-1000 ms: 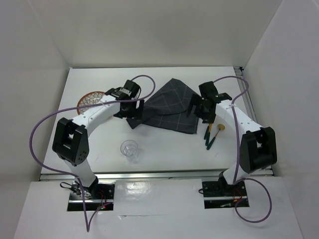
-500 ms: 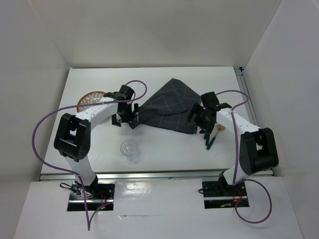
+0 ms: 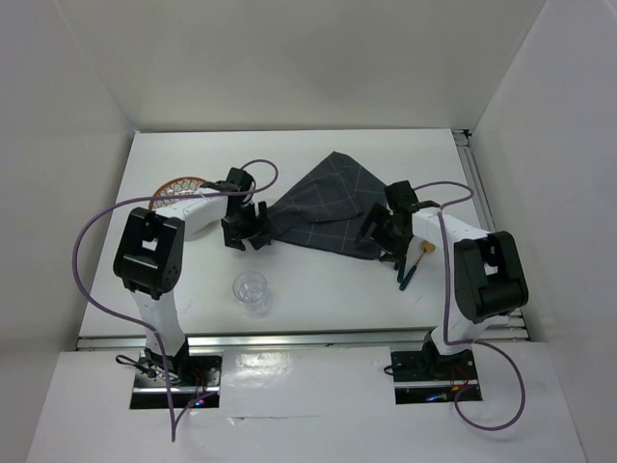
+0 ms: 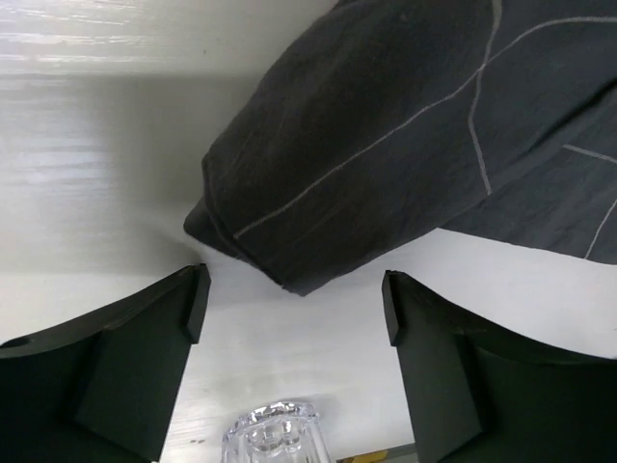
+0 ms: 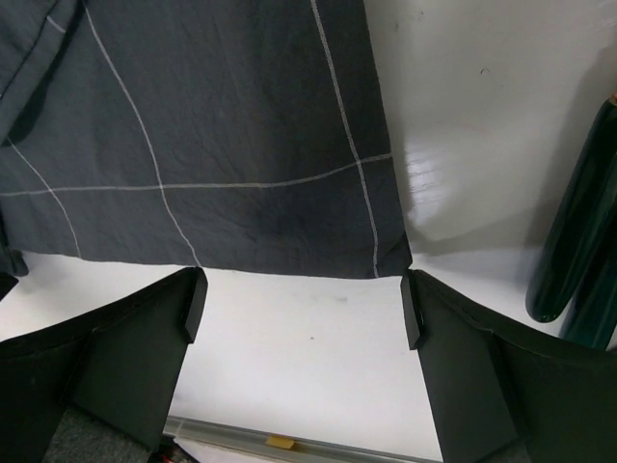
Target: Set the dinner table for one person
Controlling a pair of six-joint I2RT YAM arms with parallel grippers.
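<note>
A dark grey checked cloth (image 3: 328, 204) lies rumpled on the white dinner table (image 3: 318, 285). My left gripper (image 3: 245, 237) hangs low at the cloth's near left corner, open. In the left wrist view that folded corner (image 4: 289, 260) sits just beyond the open gripper (image 4: 294, 304), with bare tabletop between the fingers (image 4: 145, 357). My right gripper (image 3: 384, 241) is open at the cloth's near right corner. The right wrist view has the cloth (image 5: 212, 135) ending just ahead of the open gripper (image 5: 301, 309), which holds nothing.
A clear glass (image 3: 253, 289) stands near the front, also in the left wrist view (image 4: 275, 439). An orange-rimmed dish (image 3: 177, 189) sits at the left. Green-handled cutlery (image 3: 407, 268) lies right of the cloth, and shows in the right wrist view (image 5: 578, 231). A metal rail (image 3: 308, 338) runs along the front.
Both arms have dropped, bringing each gripper from above the cloth down to its near corners. The cloth has not moved.
</note>
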